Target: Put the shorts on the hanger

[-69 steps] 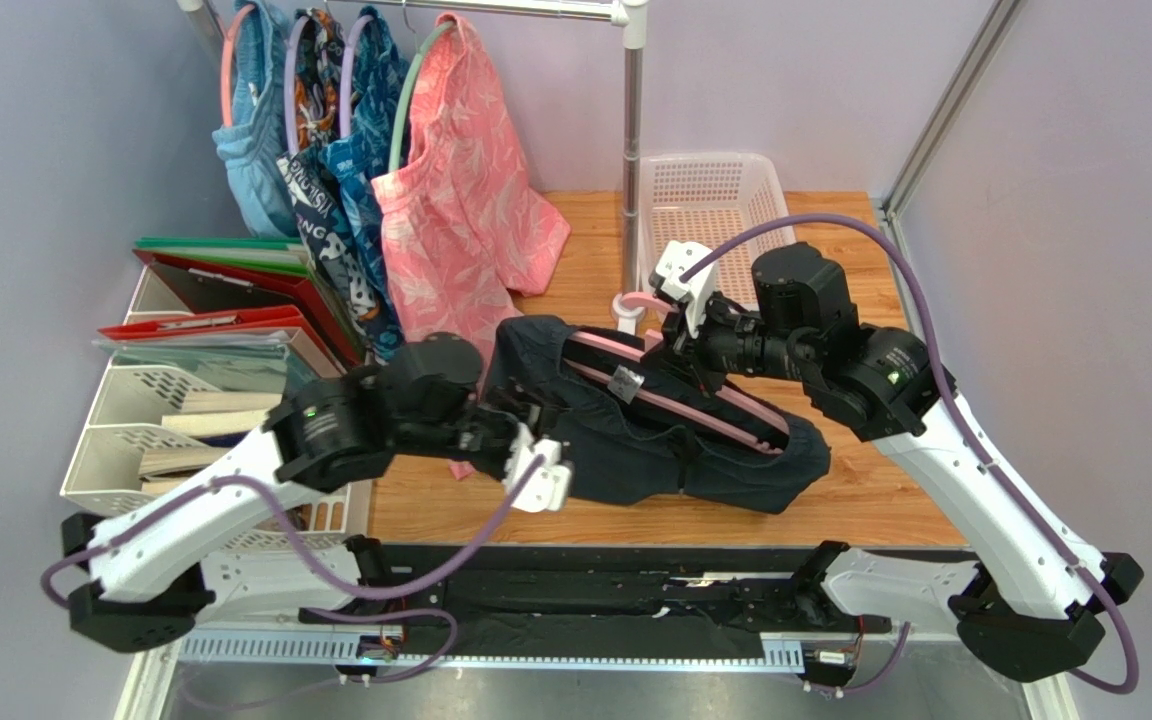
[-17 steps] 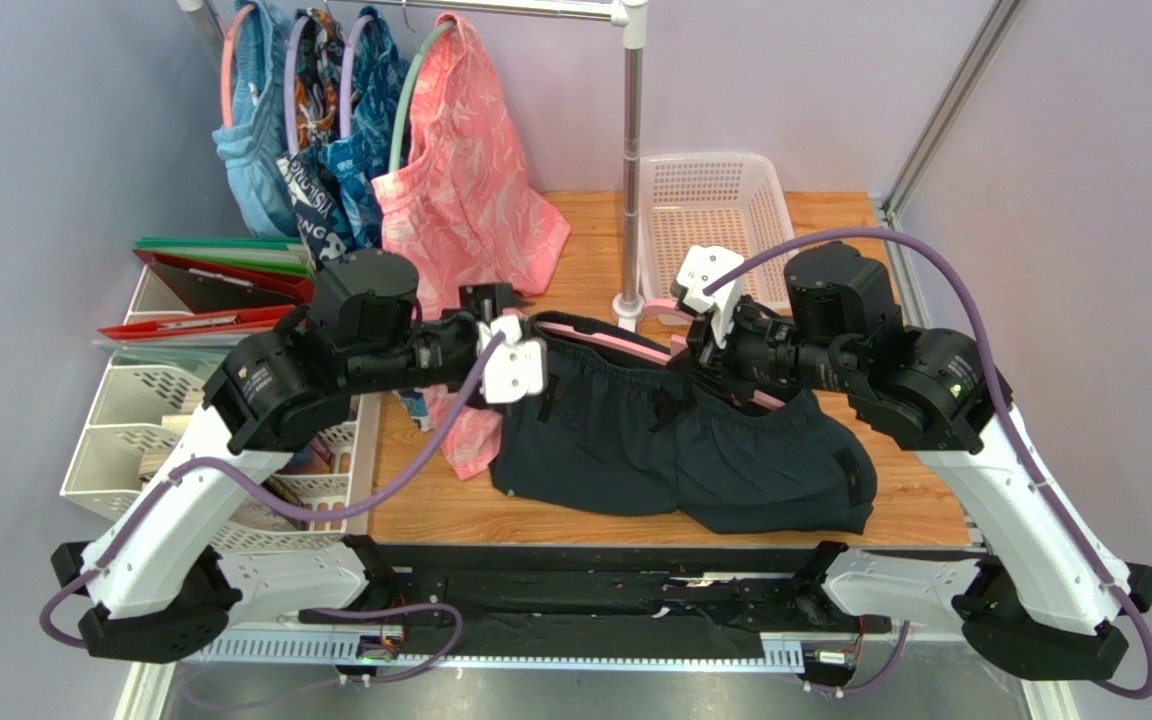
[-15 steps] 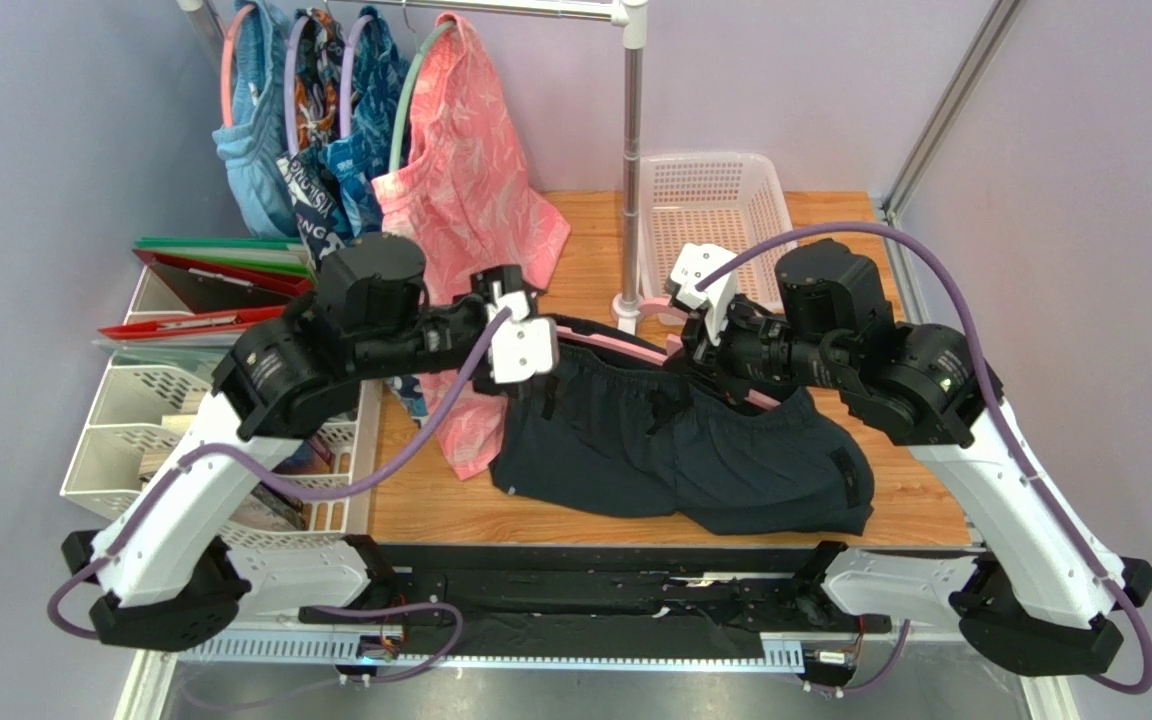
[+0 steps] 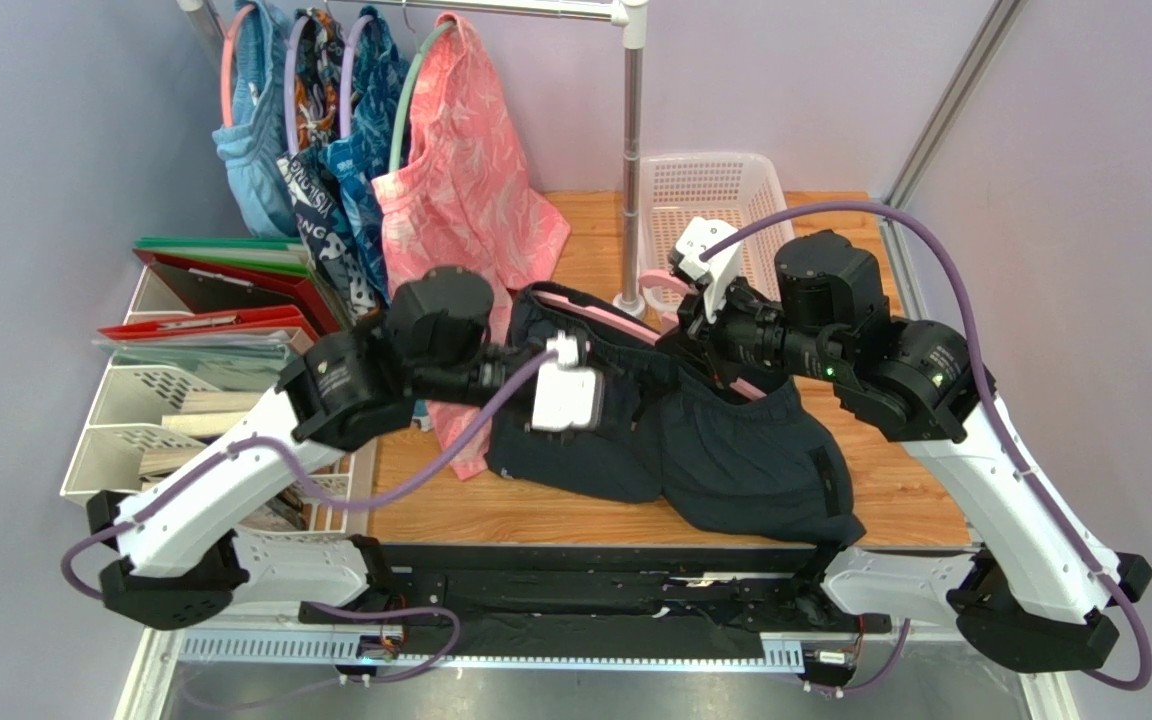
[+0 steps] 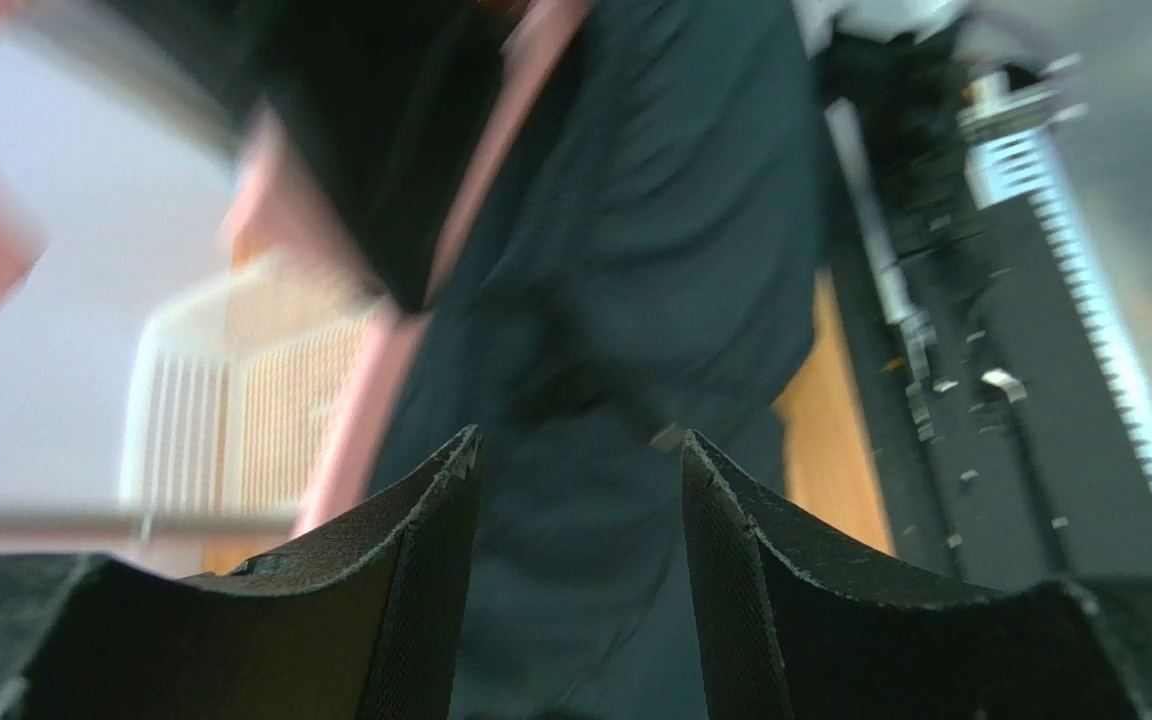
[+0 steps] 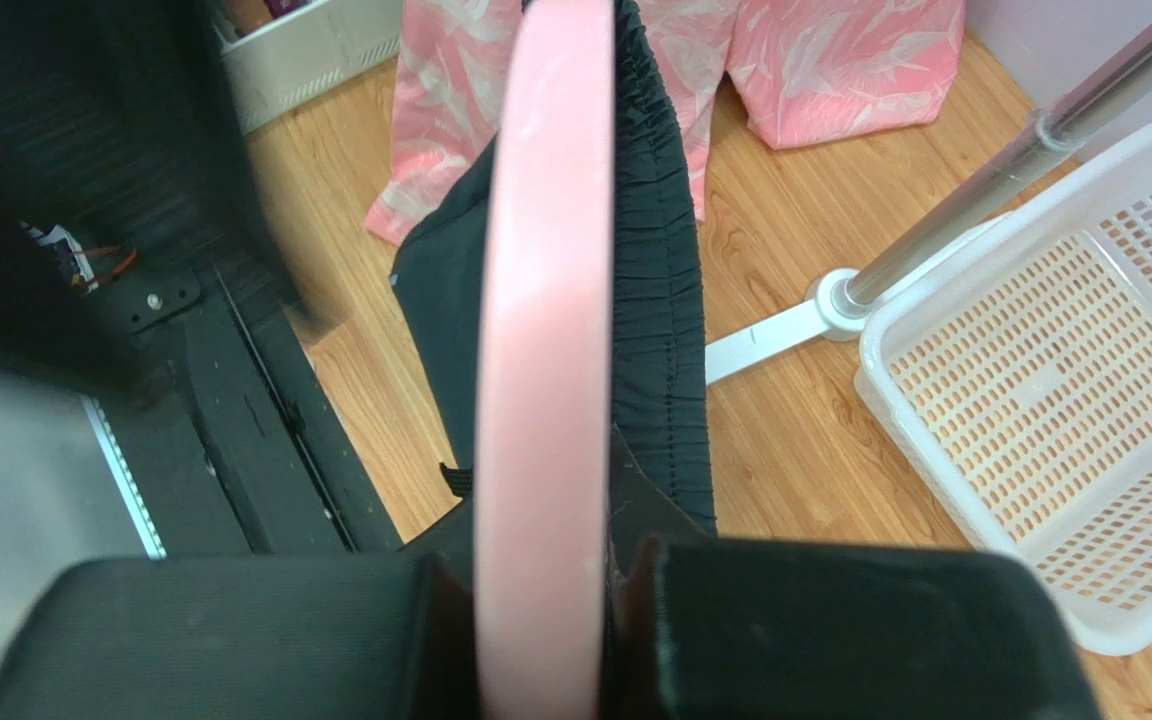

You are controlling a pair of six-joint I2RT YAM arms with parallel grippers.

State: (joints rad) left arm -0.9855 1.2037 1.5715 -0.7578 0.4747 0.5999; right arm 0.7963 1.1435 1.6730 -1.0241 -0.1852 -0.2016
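Observation:
The black shorts (image 4: 725,450) hang draped over the pink hanger (image 4: 602,312), above the wooden table. My right gripper (image 4: 695,342) is shut on the hanger's bar (image 6: 545,300) and holds it off the table. The elastic waistband of the shorts (image 6: 660,255) lies along the bar. My left gripper (image 4: 578,387) is open at the left front of the shorts. In the blurred left wrist view its fingertips (image 5: 455,458) stand apart, with the shorts (image 5: 612,300) and the hanger's bar (image 5: 364,405) just ahead of them. I see no fabric pinched between them.
A white basket (image 4: 710,203) stands at the back by the rack pole (image 4: 632,150). A pink leaf-print garment (image 4: 462,188) and blue patterned garments (image 4: 334,135) hang on the rack. File trays (image 4: 162,405) sit at the left edge.
My left gripper has moved up and right at the left front of the shorts. The right gripper has lifted the hanger slightly and the shorts hang lower at the right.

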